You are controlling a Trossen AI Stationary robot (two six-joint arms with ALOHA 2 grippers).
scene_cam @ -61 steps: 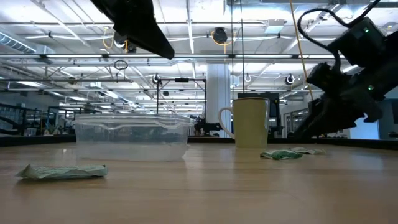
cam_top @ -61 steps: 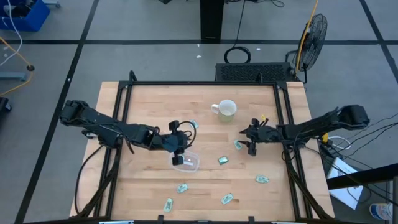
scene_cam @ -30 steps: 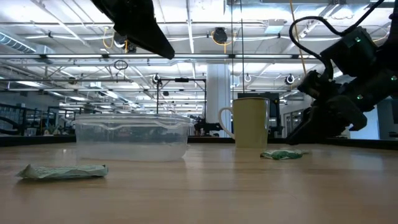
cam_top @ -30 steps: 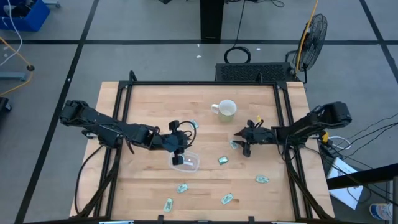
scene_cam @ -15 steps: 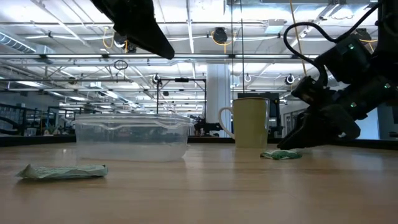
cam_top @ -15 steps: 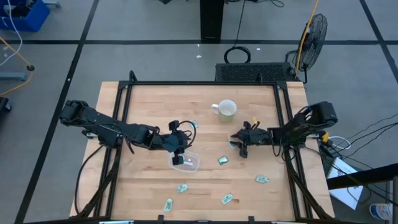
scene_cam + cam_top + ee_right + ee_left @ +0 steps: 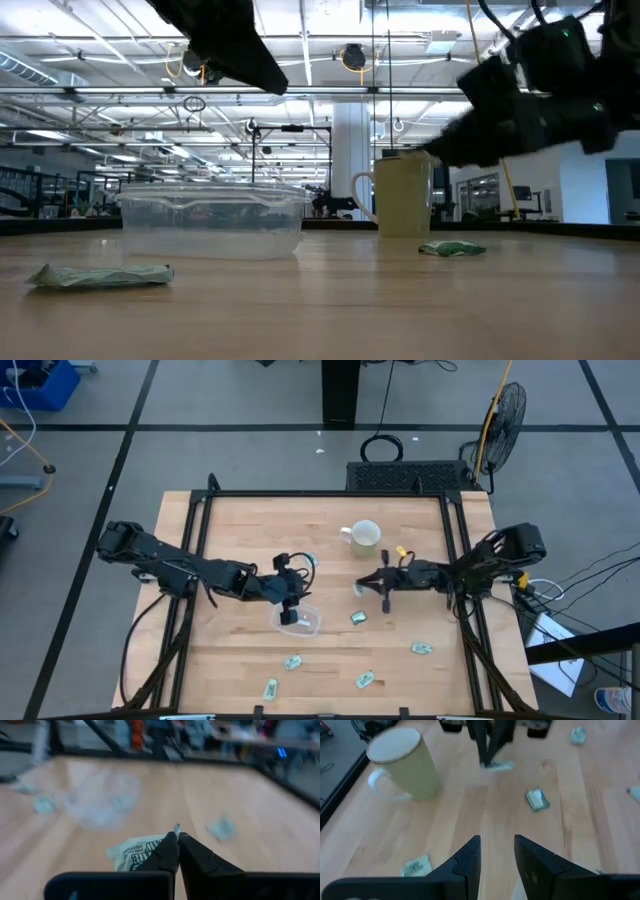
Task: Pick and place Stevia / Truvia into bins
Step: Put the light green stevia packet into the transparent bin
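- Stevia packets lie scattered over the wooden bench (image 7: 250,530): one held packet (image 7: 136,851) sits pinched in the right claw (image 7: 362,584), lifted off the bench, about 6 o'clock of the mug (image 7: 364,536)
- A second packet (image 7: 359,617) lies flat just at 6 o'clock of the right claw, with a gap between them; in the low view it shows as the green packet (image 7: 455,248) in front of the mug
- Three more lie along the near edge: one (image 7: 292,662) at 6 o'clock of the bin, one (image 7: 270,687) beyond that toward the bench edge, one (image 7: 365,680) at about 5 o'clock of the bin; another (image 7: 421,648) rests at 4 o'clock of the right claw
- One packet (image 7: 312,560) lies at 1 o'clock of the left claw, between it and the mug
- Clear bin (image 7: 300,620) stands near the middle of the bench, at 8 o'clock of the right claw and well apart from it; whether anything lies inside cannot be told
- Right claw: closed on the held packet, fingers (image 7: 167,852) pressed together over its edge, printed face of the packet showing beside them
- Left claw (image 7: 290,602) hovers at the far rim of the bin, its fingers (image 7: 470,857) parted with a narrow gap and nothing between them
- In the low view the bin (image 7: 212,218) stands at 9 o'clock of the mug, with one packet (image 7: 100,275) lying nearest the camera
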